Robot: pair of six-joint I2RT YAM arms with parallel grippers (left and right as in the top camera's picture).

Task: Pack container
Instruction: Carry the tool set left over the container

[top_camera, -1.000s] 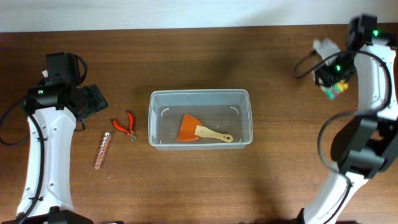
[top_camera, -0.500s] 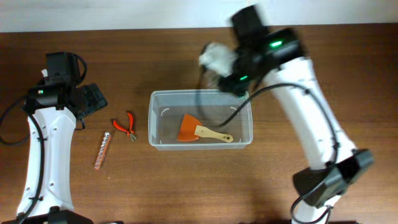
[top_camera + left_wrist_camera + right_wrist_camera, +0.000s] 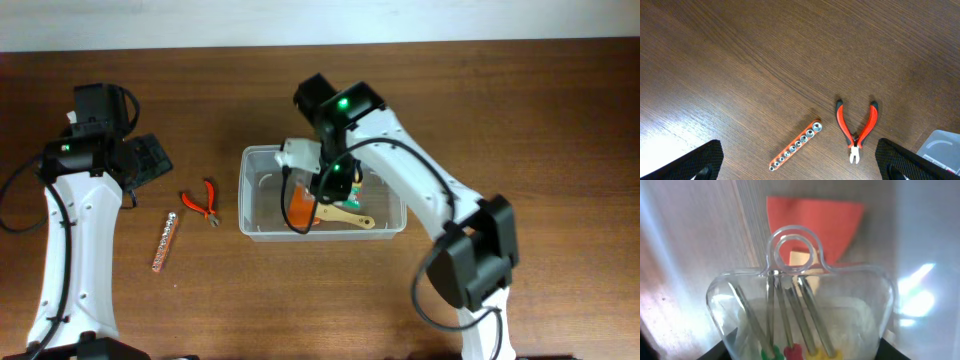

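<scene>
The clear container [image 3: 249, 200] stands mid-table with an orange scraper [image 3: 300, 210] lying inside. My right gripper [image 3: 335, 180] is over the container's middle, shut on a clear plastic pack of small screwdrivers [image 3: 800, 310] with green, red and yellow handles. In the right wrist view the pack's hang loop sits above the scraper [image 3: 812, 227], with the container wall [image 3: 925, 255] to the right. My left gripper [image 3: 150, 160] is open and empty, left of the container. In the left wrist view its fingers [image 3: 800, 167] frame pliers and a socket rail.
Red-handled pliers [image 3: 203, 202] and an orange socket rail [image 3: 166, 240] lie on the wooden table left of the container. Both show in the left wrist view, pliers [image 3: 856, 127] and rail [image 3: 796, 146], with the container's corner [image 3: 940, 147] at the lower right.
My right arm has swung from the far right edge leftward to above the container, carrying the screwdriver pack. The left arm has not moved.
</scene>
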